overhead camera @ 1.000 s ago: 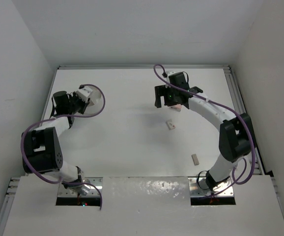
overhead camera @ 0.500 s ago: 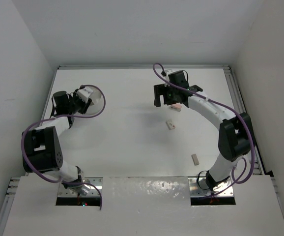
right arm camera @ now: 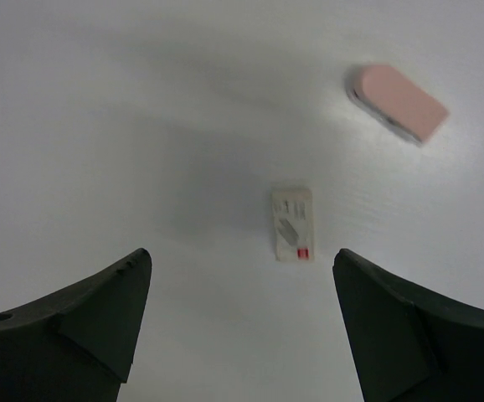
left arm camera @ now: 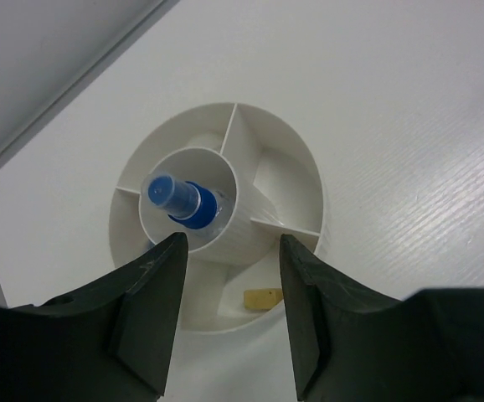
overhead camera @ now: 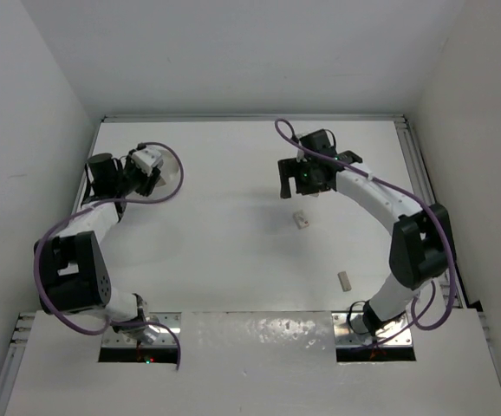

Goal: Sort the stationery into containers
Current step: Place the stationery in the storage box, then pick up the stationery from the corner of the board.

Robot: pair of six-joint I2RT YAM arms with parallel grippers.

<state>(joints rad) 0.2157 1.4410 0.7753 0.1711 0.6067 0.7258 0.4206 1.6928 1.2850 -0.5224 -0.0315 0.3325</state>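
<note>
A low round white bowl (left arm camera: 305, 197) with inner dividers lies right under my left gripper (left arm camera: 231, 243), which is open with nothing between its fingers. A tiny blue-capped bottle (left arm camera: 183, 201) lies in the bowl's middle cup, and a tan block (left arm camera: 263, 297) sits in the near compartment. From above, the bowl (overhead camera: 172, 165) is at the far left beside the left gripper (overhead camera: 144, 167). My right gripper (right arm camera: 242, 255) hangs open over a white block with a red mark (right arm camera: 293, 224). A pink eraser (right arm camera: 397, 102) lies further on to the right.
A tan block (overhead camera: 344, 280) lies alone on the table near the right arm's base. The white block (overhead camera: 302, 221) sits just below the right gripper (overhead camera: 307, 178) in the top view. White walls enclose the table on three sides.
The left wrist has barely moved and stays over the bowl. The right gripper has shifted a little to the right, and its jaws stay wide.
</note>
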